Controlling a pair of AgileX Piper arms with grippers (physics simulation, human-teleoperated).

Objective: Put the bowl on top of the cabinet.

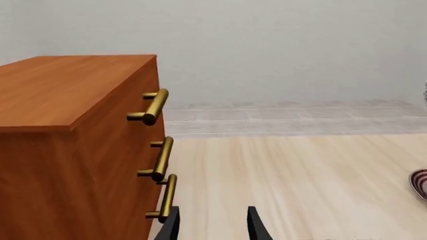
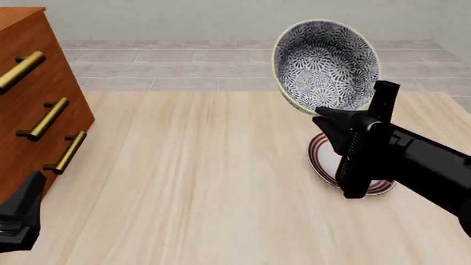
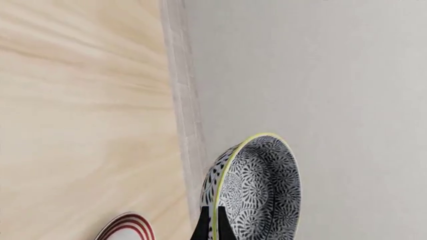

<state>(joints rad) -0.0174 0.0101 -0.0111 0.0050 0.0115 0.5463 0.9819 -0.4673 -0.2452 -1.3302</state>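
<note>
The right gripper [image 2: 335,118], pinched on the floral bowl's [image 2: 324,66] rim, should level it before crossing leftward to the cabinet [image 2: 33,105].

The cabinet [image 2: 33,94] stands far left on the table [image 2: 191,182]; at right the bowl [image 2: 326,65] hangs tilted, seemingly above the plate [image 2: 324,160].

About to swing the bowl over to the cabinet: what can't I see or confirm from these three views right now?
- Cabinet: front view's left edge crops it; most of its top shows only in the left wrist view.
- Plate: the right arm covers much of it in the front view.
- Right gripper: pinches the bowl rim; grip depth is cut off by the frame's edge.
- Left gripper: only the fingertips show.
</note>
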